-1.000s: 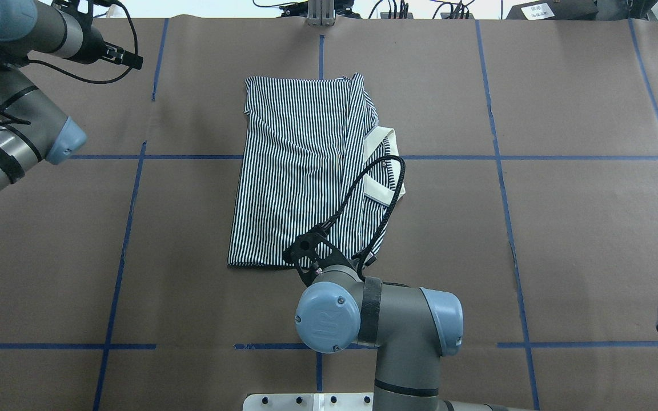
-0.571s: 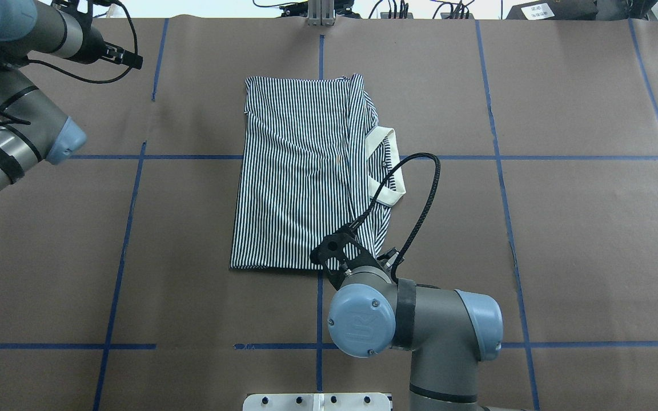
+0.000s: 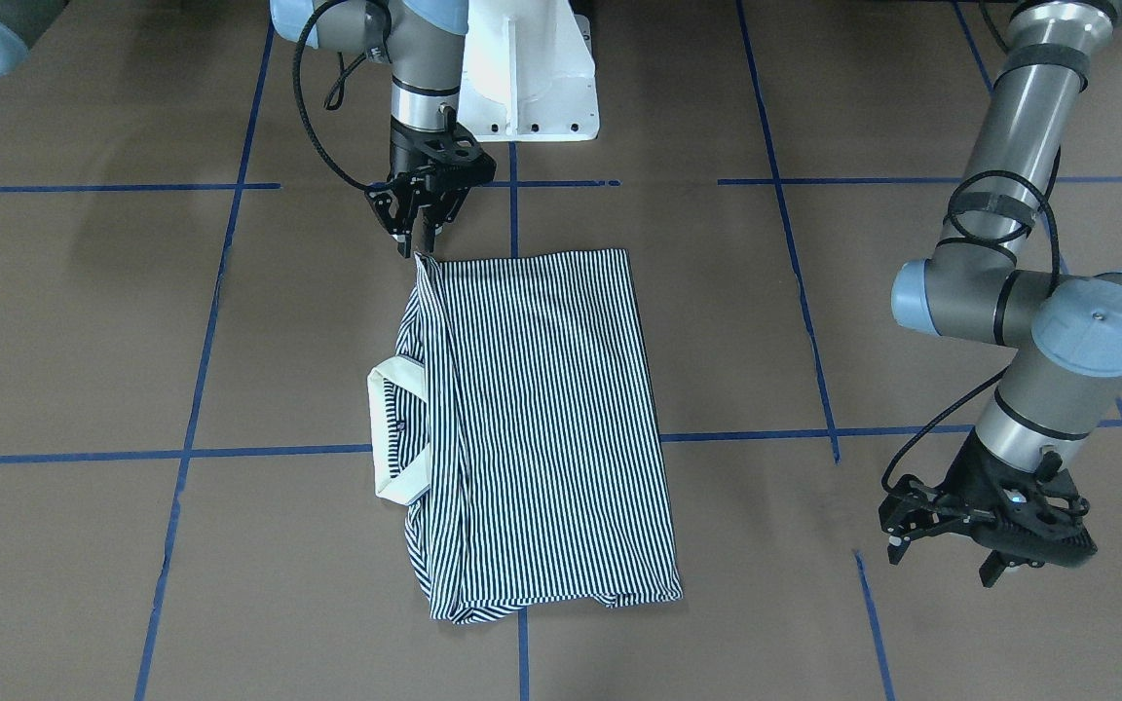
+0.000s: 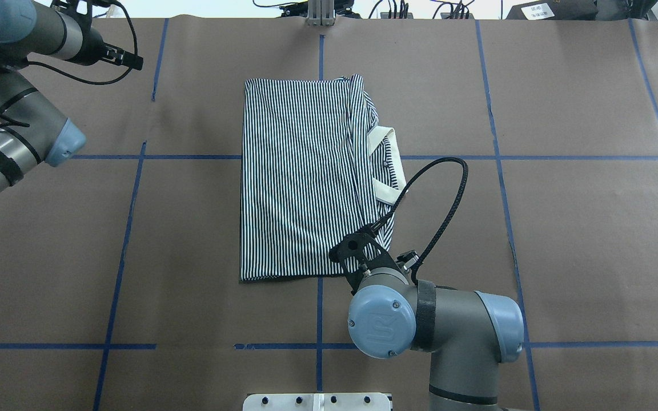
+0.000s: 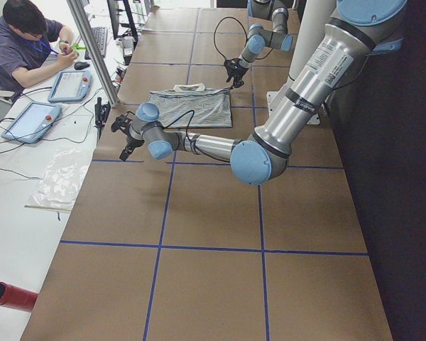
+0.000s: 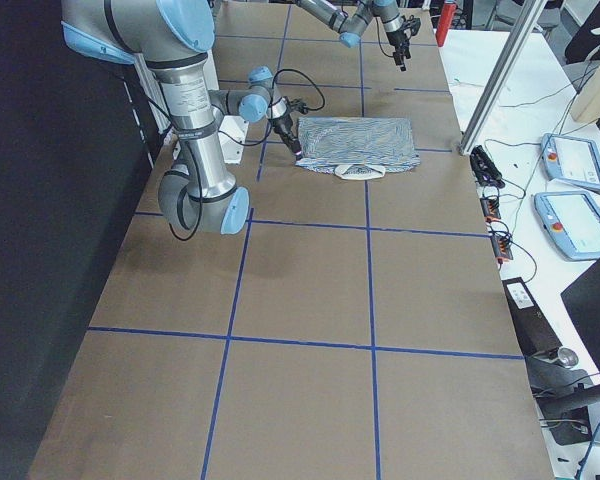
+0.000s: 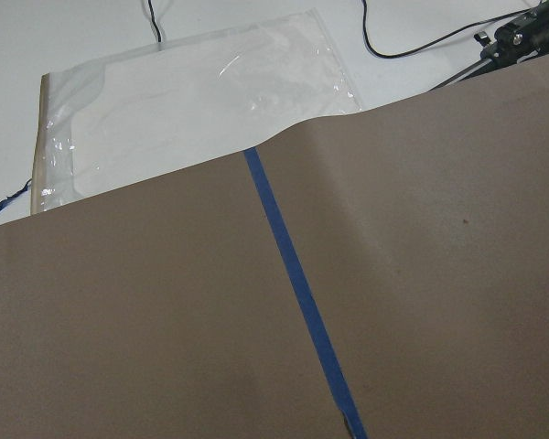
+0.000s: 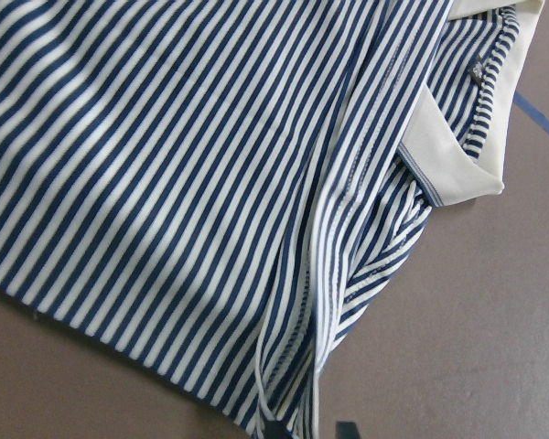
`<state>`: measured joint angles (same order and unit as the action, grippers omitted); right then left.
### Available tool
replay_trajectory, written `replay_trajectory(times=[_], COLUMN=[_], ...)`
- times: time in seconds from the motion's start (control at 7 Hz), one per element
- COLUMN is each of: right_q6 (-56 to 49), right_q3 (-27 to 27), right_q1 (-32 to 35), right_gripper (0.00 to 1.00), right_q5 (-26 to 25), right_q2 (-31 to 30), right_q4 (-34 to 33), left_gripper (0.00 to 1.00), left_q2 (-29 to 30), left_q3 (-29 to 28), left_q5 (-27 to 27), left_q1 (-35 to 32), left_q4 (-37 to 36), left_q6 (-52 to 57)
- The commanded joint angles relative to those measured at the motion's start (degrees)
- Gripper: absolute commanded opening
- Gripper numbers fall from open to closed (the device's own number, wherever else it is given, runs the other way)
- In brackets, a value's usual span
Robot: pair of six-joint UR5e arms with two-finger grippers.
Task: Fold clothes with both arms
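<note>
The striped polo shirt (image 3: 542,419) lies folded lengthwise in the middle of the table, its cream collar (image 3: 395,428) sticking out on the robot's right side. It also shows in the overhead view (image 4: 300,177). My right gripper (image 3: 422,241) points down at the shirt's near right corner, opening at the hem. In the right wrist view the hem of the shirt (image 8: 210,165) runs between the two fingertips of the right gripper (image 8: 308,430). My left gripper (image 3: 946,563) hangs open and empty above bare table far to the left, also in the overhead view (image 4: 132,60).
The white pedestal base (image 3: 532,88) stands at the near edge behind the right arm. Blue tape lines cross the brown paper cover. A clear plastic bag (image 7: 192,101) lies beyond the far table edge. An operator (image 5: 28,42) sits at the far side with tablets.
My right gripper has moved to the right and toward the robot with the shirt's near corner. The near edge followed and the wrinkles have flattened. The left arm has not moved.
</note>
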<state>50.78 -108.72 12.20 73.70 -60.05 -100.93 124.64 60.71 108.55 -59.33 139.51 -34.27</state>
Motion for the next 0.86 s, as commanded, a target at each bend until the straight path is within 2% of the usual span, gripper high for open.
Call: replay_trajectory(times=[0.0,0.29,0.71], right_q6=[-0.2,-0.2,-0.2], right_q3=[0.8,6.3,8.2], right_q1=[2.5,2.6,2.6], right_gripper=[1.0,1.0,1.0], right_q5=[0.4,0.4,1.1], right_q2=[1.0,5.8,5.3], right_q4=[0.3,0.3,-0.2], left_gripper=[1.0,1.0,1.0], left_q2=[0.0,0.0,-0.3], left_q3=[0.0,0.3,0.4], left_q5=[0.1,0.1,0.1], left_q1=[0.1,0.1,0.1], left_q4=[0.0,0.0,0.0], left_q6=[0.0,0.0,0.0])
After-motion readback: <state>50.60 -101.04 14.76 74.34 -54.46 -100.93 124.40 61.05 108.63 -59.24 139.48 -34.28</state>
